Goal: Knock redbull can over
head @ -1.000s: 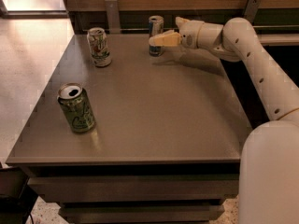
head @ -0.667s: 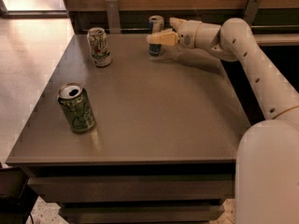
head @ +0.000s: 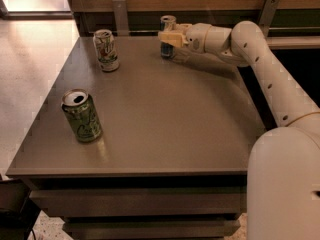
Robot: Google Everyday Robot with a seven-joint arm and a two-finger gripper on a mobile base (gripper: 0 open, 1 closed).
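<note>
The redbull can (head: 167, 27), slim with a silver top and blue lower body, stands upright at the far edge of the grey table (head: 165, 114). My gripper (head: 167, 37), with pale yellow fingers, reaches in from the right and is right at the can, crossing in front of its middle. The white arm stretches from the lower right to the gripper.
A white-and-green can (head: 106, 50) stands upright at the far left of the table. A wider green can (head: 81, 115) with dark scrawls stands upright near the front left. A wooden wall and rail run behind the table.
My gripper has moved a little to the left, further across the redbull can. The can still stands upright.
</note>
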